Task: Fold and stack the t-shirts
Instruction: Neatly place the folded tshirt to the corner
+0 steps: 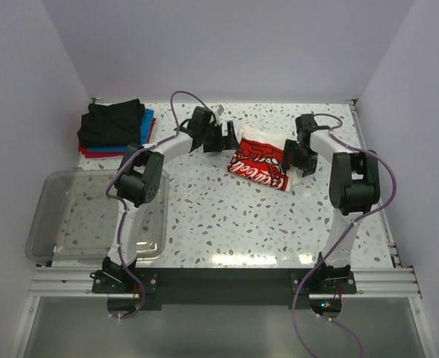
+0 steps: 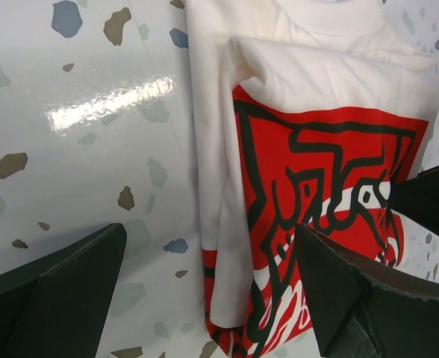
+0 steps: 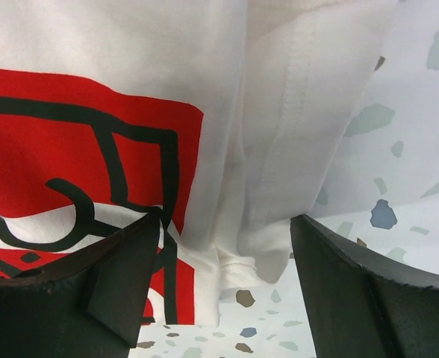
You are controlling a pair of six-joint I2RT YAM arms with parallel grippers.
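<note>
A white t-shirt with a red and black graphic [image 1: 260, 164] lies folded at the middle back of the table. It also shows in the left wrist view [image 2: 316, 186] and the right wrist view [image 3: 130, 112]. My left gripper [image 1: 225, 139] is open at the shirt's left edge; its jaws straddle the folded edge [image 2: 212, 298]. My right gripper [image 1: 298, 158] is open at the shirt's right edge, its jaws either side of the white hem [image 3: 227, 276]. A stack of folded black, blue and red t-shirts [image 1: 115, 127] sits at the back left.
A clear plastic tub [image 1: 92, 216] stands at the front left, beside the left arm. White walls close in the table at the back and both sides.
</note>
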